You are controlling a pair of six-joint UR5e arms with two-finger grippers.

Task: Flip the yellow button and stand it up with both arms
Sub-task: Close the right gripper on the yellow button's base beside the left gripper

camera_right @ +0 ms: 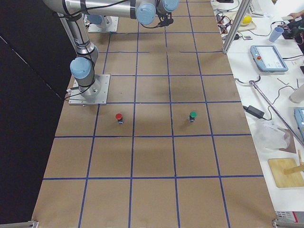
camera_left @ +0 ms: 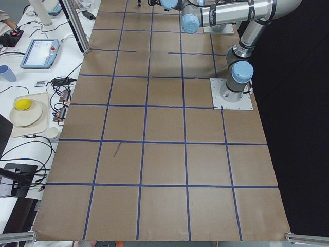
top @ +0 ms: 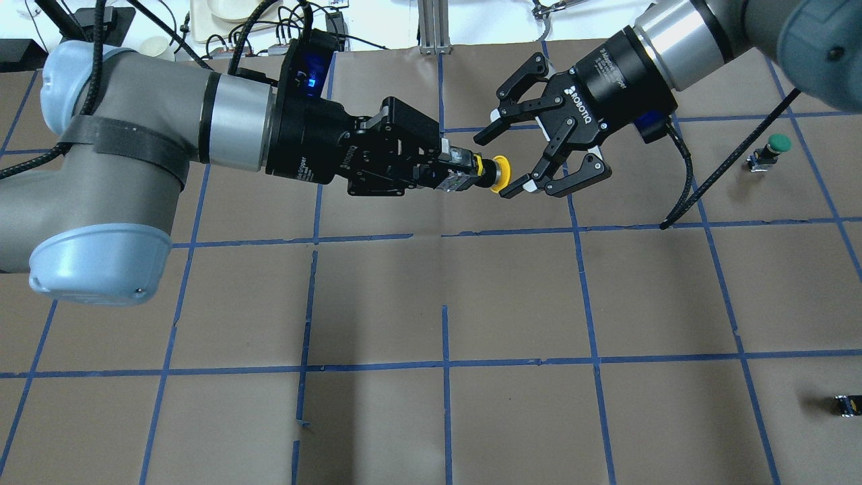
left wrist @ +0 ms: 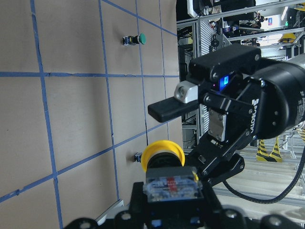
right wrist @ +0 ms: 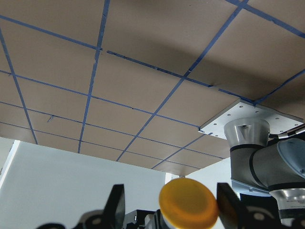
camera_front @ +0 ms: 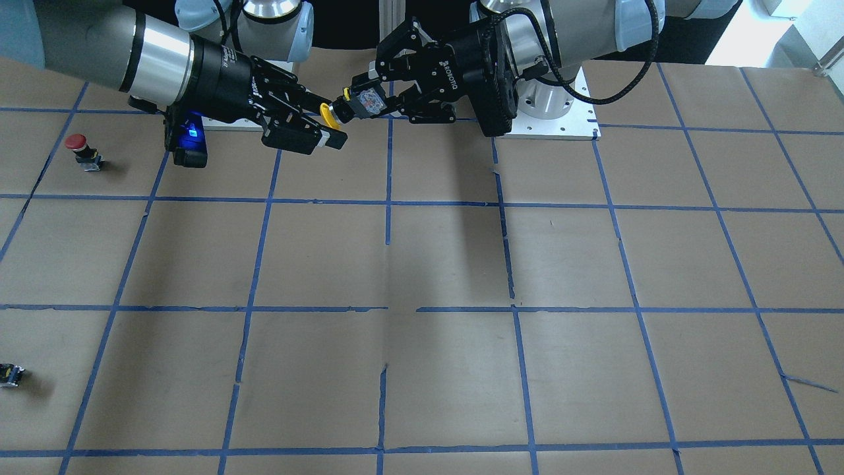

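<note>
Brown paper ruled with a blue tape grid (top: 444, 364) covers the tabletop (top: 202, 417). A red-capped button (camera_front: 78, 146) and a green-capped button (top: 774, 148) stand upright on the robot's right side, well apart from each other. Neither of these lies between the two arms, and the paper beneath the meeting point is bare apart from the arms' shadows.

The left tool (top: 446, 170) is clamped narrowly on the boxy contact block of the yellow button (top: 500, 174) and holds it in the air above the tabletop. The right tool (top: 495, 165) faces it with its jaws spread wide and nothing gripped.

The button lies roughly level, its block end inside the left tool and its round yellow cap pointing at the right tool. The cap sits in the gap between the right tool's fingers (right wrist: 228, 202). In the right wrist view one finger is just beside the cap's rim and the other stands clear of it. Whether the nearer finger touches the cap cannot be told.
</note>
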